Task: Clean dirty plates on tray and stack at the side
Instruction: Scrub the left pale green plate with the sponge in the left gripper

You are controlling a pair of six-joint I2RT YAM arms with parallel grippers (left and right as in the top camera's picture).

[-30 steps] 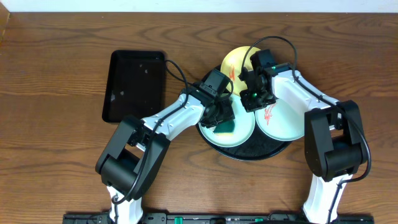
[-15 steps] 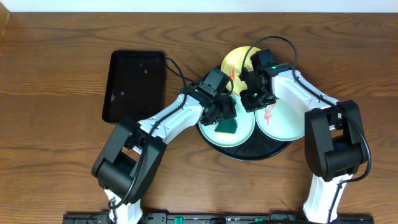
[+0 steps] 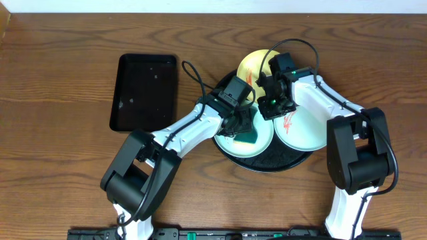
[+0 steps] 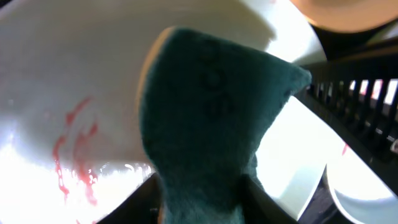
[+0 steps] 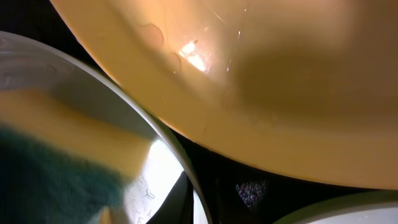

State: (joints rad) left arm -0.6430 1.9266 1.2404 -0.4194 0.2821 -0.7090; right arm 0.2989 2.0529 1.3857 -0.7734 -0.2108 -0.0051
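The round black tray (image 3: 267,167) holds three plates. The pale yellow plate (image 3: 248,67) lies at the back, and it also shows in the right wrist view (image 5: 280,81). A mint-white plate (image 3: 261,147) lies front left and another (image 3: 305,130), with a red smear, front right. My left gripper (image 3: 241,127) is closing on a teal sponge (image 3: 249,138) and presses it on the left mint plate. In the left wrist view the sponge (image 4: 211,118) fills the jaws (image 4: 202,202), with red smears on the plate (image 4: 50,81). My right gripper (image 3: 272,107) is shut on that plate's rim (image 5: 163,140).
A smaller rectangular black tray (image 3: 143,90) lies to the left of the round tray on the brown wooden table (image 3: 60,160). Both arms reach over the round tray's middle, and their cables loop above the plates.
My left gripper has slid the sponge a little to the right across the left mint plate. The right gripper has not moved.
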